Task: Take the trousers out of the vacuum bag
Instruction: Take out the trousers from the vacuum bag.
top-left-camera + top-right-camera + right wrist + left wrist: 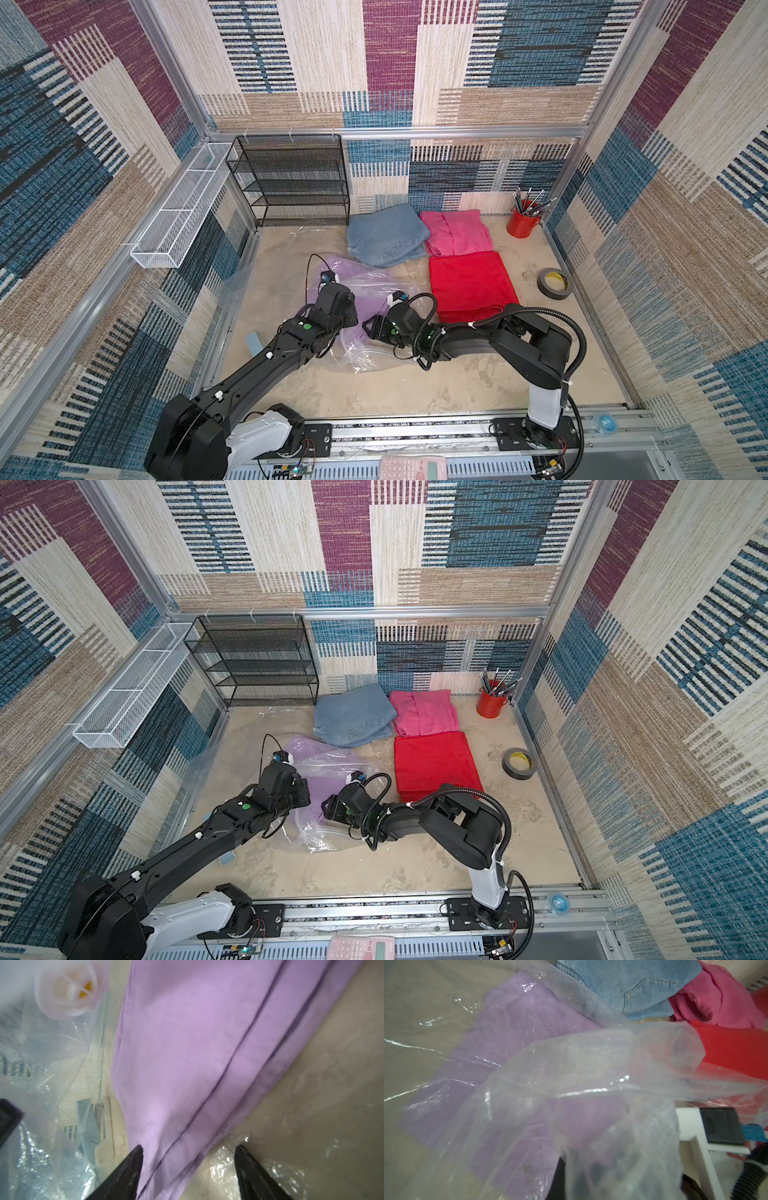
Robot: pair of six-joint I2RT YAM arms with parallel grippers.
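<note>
- beige counter [415, 382], patterned walls
- left tool [336, 291] closed on vacuum bag [591, 1084] film
- right tool [189, 1159] open, straddling lilac trousers [187, 1053] edge inside bag
- 3 beyond right tool, outside bag: denim trousers [386, 241], pink trousers [457, 237], red trousers [469, 286]

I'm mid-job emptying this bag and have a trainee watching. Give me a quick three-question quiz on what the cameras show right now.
1. Short answer: which colour of trousers lies inside the vacuum bag?
2. Pick one: how many folded trousers lie outside it? A one, B two, C three.
3. True or false: the right gripper has its jaws shut tight.

Key
1. Lilac: the lilac trousers.
2. C: the denim pair, the pink pair and the red pair.
3. False: its jaws stand open astride the lilac trousers' edge.
</note>
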